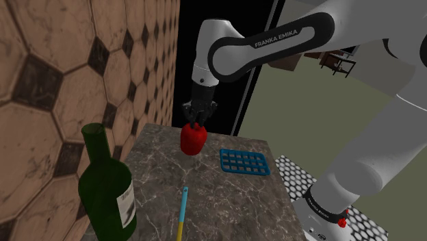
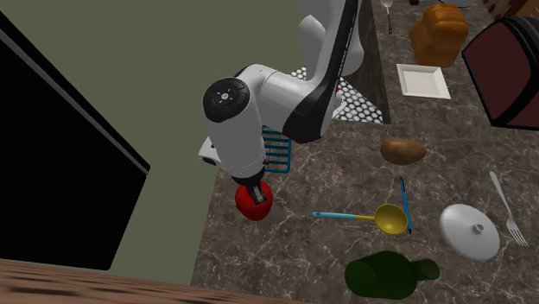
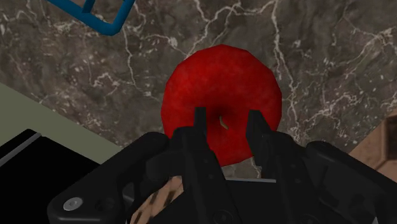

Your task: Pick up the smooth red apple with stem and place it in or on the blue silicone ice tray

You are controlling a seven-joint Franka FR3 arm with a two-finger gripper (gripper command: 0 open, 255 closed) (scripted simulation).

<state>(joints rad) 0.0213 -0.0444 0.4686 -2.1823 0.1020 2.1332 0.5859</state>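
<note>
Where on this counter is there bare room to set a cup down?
The marble counter is bare between the blue tray and the potato, and between the red apple and the green bottle. It is crowded around the yellow ladle, pen, lid and fork.

Apples: one round red apple is showing.
Trays: one blue grid tray is showing.
Bottles: one dark green glass bottle is showing.
</note>
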